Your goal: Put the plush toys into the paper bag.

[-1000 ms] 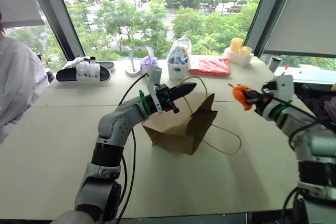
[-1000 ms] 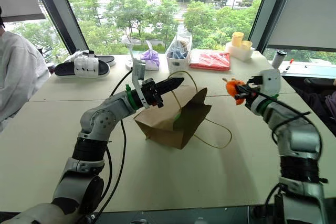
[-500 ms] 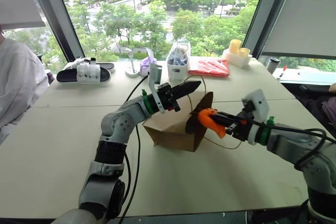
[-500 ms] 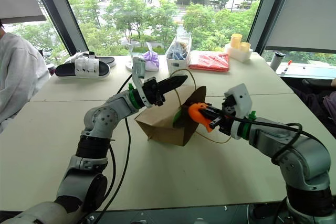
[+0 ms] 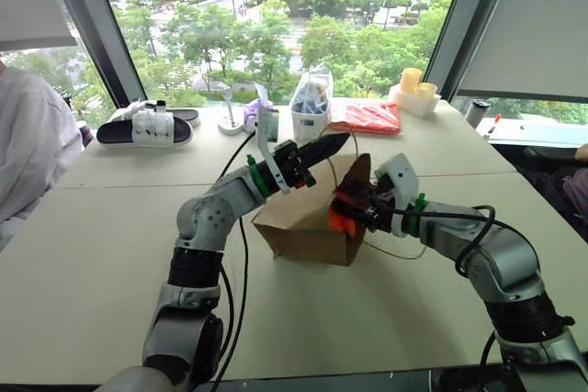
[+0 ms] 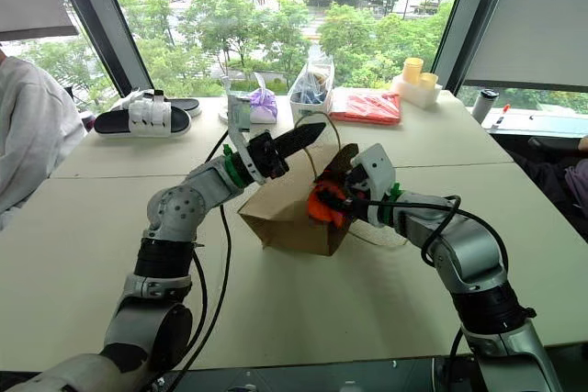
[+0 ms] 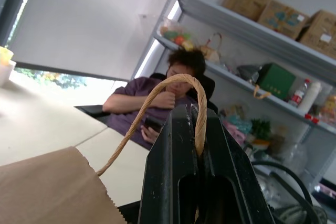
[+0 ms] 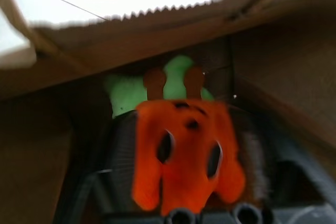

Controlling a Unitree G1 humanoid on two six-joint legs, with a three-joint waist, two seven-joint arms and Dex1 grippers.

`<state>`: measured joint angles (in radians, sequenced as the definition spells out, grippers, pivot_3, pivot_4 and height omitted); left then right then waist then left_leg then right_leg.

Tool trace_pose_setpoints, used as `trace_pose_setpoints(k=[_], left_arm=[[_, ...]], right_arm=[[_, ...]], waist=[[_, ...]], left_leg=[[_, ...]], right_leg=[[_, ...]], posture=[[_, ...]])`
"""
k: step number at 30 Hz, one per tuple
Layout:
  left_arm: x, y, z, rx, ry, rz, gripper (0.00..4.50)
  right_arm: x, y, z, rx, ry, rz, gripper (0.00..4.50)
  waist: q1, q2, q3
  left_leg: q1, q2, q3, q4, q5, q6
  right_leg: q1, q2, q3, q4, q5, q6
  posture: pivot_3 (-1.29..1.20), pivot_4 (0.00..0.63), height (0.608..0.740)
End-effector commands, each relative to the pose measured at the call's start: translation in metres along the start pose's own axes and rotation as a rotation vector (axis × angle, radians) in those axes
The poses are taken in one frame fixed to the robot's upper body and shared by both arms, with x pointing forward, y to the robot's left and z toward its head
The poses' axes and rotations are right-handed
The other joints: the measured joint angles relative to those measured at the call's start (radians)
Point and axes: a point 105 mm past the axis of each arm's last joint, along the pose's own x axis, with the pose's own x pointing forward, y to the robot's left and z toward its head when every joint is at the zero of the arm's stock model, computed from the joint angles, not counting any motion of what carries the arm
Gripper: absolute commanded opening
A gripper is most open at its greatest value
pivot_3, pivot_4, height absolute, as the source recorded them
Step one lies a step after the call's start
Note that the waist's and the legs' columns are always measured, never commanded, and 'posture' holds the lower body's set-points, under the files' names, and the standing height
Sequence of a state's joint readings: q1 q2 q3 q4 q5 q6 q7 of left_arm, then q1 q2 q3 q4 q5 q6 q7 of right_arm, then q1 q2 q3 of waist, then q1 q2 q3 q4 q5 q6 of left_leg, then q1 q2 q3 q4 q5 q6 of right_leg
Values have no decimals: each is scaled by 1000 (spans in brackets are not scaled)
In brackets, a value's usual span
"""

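The left gripper (image 5: 342,141), clamped on the paper bag (image 5: 299,231) handle (image 7: 178,85), lifts it, while the right gripper (image 5: 346,211), jaws apart, releases the soft, light orange toy (image 8: 184,156) inside.

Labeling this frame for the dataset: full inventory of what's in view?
paper bag: 1, brown, mid-table, mouth held open.
cord handle: 1, tan, pinched in left gripper.
orange plush toy: 1, at bag mouth, between right gripper's fingers.
green plush toy: 1, light green, inside bag.
slippers: black-and-white, far left of table.
purple pouch: 1, far edge.
clear bag: 1, blue items, far edge.
red packet: 1, far edge.
yellow cups: 2, far right.
person: white top, left.
person: purple top, seated.
left gripper: shut.
right gripper: at bag mouth.
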<state>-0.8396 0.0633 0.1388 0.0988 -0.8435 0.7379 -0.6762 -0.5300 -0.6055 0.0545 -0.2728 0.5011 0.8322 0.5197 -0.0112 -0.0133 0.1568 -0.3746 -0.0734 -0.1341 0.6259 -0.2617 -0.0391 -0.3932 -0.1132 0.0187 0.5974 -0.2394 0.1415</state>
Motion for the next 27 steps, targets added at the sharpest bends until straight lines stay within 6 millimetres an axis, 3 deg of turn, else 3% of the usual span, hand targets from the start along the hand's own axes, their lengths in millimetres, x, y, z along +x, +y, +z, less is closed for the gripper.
trace_pose_setpoints(k=[1,3,5,10,14,16,19,24,27], left_arm=[[6,-7,18,-7,-65,-25,0],[6,-6,18,-6,-62,-22,0],[5,-5,16,2,-54,-18,0],[3,-4,16,1,-53,-14,0],[4,-3,12,-2,-39,-22,0],[6,-4,9,0,-28,-29,0],[8,-6,6,0,-21,-39,0],[8,-7,1,-3,-7,-45,0],[8,-6,1,-2,-6,-44,0]], right_arm=[[-9,-1,14,-24,-55,-16,4484],[-15,-2,15,-8,-64,-16,4484],[-33,-6,22,58,-113,-23,4484],[-97,-26,30,221,-245,-97,4484],[-125,-48,4,301,-199,-253,4484],[-136,-52,-25,389,-174,-329,4484],[-140,-42,-58,534,-187,-370,4484],[-123,-22,-80,719,-253,-359,4484],[-116,-22,-102,775,-224,-422,4484]], waist=[[0,0,0],[1,0,0],[5,0,0],[24,0,0],[25,0,0],[24,0,0],[23,-1,-1],[14,1,-1],[18,1,-1]], left_leg=[[0,0,0,0,0,0],[0,0,0,0,0,0],[0,0,0,0,0,0],[-1,0,0,0,-1,1],[0,0,0,1,-1,2],[1,0,1,1,-1,2],[1,1,1,0,-1,2],[2,1,2,0,-1,2],[2,1,2,0,-1,2]], right_leg=[[0,0,0,0,0,0],[0,0,0,0,0,0],[0,0,0,0,0,0],[1,0,0,-1,0,0],[2,0,0,-1,0,0],[3,0,0,-1,0,0],[3,1,0,-1,0,0],[1,1,3,1,0,0],[2,1,3,0,0,0]], posture=[[0,150,740],[0,150,740],[0,150,740],[0,150,740],[0,150,740],[0,150,740],[0,150,740],[0,150,740],[0,150,740]])
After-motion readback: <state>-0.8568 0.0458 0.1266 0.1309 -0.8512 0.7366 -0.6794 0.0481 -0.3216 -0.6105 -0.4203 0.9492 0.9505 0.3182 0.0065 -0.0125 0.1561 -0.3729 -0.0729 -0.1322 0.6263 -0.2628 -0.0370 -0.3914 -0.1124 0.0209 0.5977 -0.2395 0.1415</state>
